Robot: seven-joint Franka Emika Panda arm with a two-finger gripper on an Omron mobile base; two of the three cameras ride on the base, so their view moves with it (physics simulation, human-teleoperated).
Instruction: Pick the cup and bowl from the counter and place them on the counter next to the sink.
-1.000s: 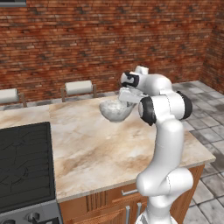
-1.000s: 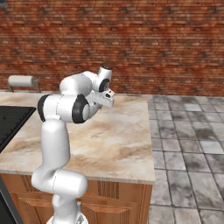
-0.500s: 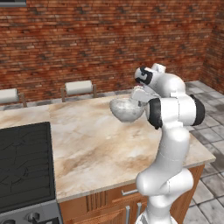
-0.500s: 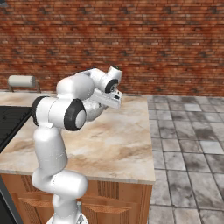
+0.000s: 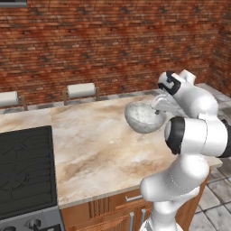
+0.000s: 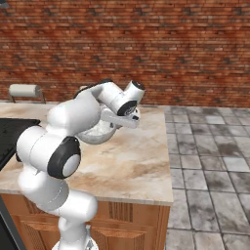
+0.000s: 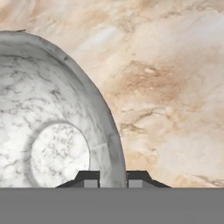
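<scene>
Even, flat rendered light, no glare, soft textures, faint shadows, low-res, hand view w/ blurry marble

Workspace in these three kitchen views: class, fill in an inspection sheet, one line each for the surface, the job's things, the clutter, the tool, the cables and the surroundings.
Surface: beige marbled counter over brown wooden cabinets, with bare stone under the arm.
Job's things: pale mottled bowl is held tilted above the counter, off the stone.
Clutter: two chairs with pale backrests stand behind the counter.
Tool: tool is clamped on the bowl's rim, one fingertip inside and one outside.
Cables: nothing seen.
Surroundings: black stove top at the left, red brick wall behind, grey tiled floor to the right.
</scene>
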